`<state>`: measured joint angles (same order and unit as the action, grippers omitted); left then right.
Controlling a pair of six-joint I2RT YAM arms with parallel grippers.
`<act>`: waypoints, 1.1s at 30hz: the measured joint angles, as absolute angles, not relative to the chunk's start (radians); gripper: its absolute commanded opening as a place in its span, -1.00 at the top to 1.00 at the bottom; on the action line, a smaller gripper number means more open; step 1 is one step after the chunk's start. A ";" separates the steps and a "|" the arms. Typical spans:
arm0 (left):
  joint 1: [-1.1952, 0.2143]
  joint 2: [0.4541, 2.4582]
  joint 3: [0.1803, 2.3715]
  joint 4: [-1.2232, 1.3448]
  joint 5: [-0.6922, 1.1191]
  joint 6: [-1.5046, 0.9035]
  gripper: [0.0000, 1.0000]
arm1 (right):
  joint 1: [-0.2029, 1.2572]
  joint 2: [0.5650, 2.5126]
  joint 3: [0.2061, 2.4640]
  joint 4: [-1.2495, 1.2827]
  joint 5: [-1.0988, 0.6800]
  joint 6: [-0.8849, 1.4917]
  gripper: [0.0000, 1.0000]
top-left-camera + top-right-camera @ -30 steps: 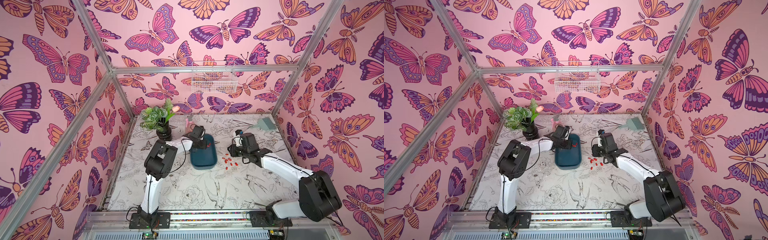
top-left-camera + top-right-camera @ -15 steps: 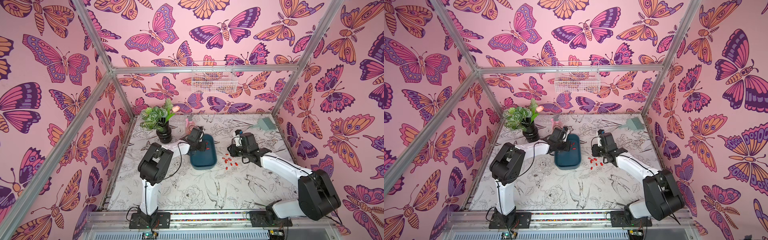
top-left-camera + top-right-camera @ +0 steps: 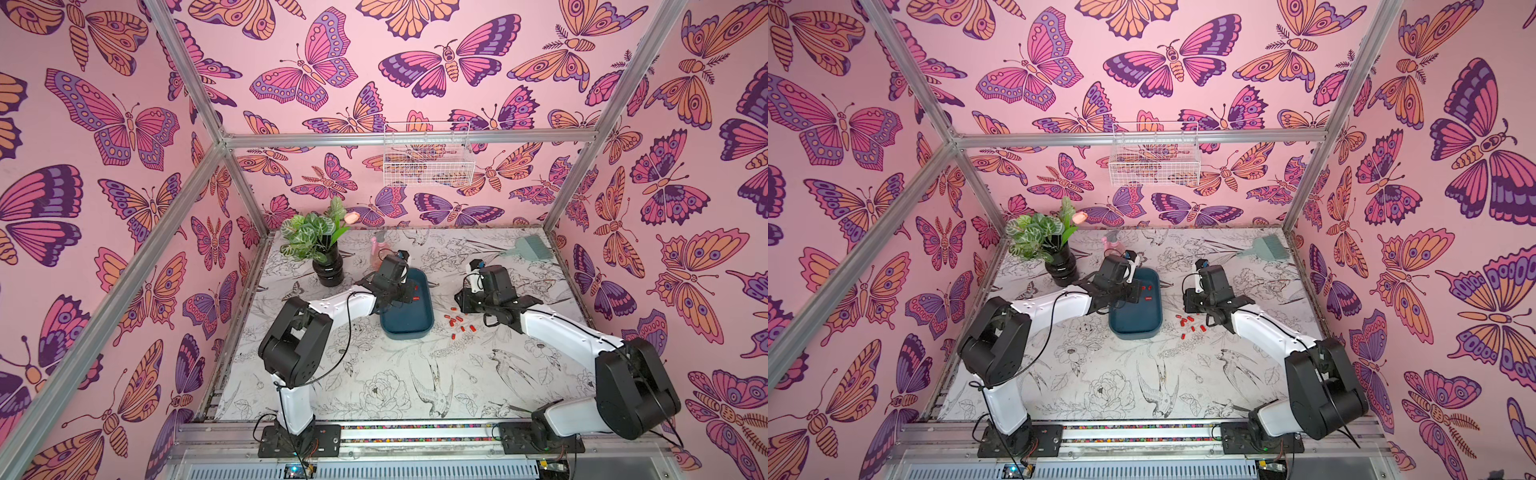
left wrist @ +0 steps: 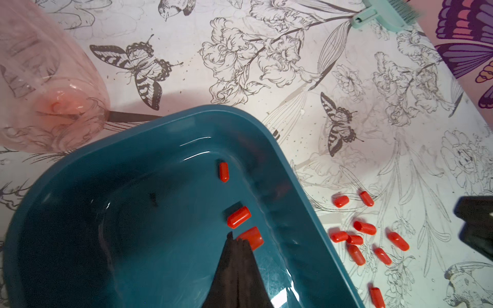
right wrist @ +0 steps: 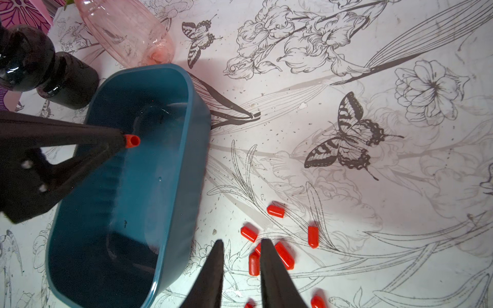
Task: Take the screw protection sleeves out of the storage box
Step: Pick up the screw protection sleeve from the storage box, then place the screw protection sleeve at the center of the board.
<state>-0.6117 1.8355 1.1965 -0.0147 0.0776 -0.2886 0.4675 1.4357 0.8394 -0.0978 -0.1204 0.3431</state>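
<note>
The dark teal storage box (image 3: 407,328) (image 3: 1133,328) lies mid-table. My left gripper (image 4: 241,240) (image 3: 405,291) is held above it, jaws pressed together, with one red screw protection sleeve (image 5: 132,140) (image 4: 253,236) sticking out at its tip. Two more sleeves (image 4: 238,217) lie on the box floor by the side wall. Several sleeves (image 3: 457,322) (image 3: 1190,322) (image 5: 276,210) are scattered on the table just right of the box. Above them hangs my right gripper (image 5: 240,244) (image 3: 459,301), its fingers a little apart with only table between them.
A pink spray bottle (image 3: 379,249) (image 4: 40,80) stands just behind the box. A plant in a black vase (image 3: 328,266) stands at the back left. A teal brush (image 3: 528,247) lies at the back right. A white wire basket (image 3: 428,158) hangs on the back wall.
My left arm's elbow has swung down and toward the front left, while its gripper rose up out of the box. The right arm has hardly moved.
</note>
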 measured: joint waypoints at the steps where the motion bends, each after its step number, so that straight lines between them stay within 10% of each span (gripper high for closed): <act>1: -0.618 1.825 1.193 -0.013 0.077 -0.287 1.00 | 0.467 1.436 0.839 -0.098 -0.120 0.343 0.44; 33: -0.867 1.869 1.266 0.005 -0.024 -0.135 1.00 | 0.281 1.224 0.649 -0.012 -0.061 0.422 0.36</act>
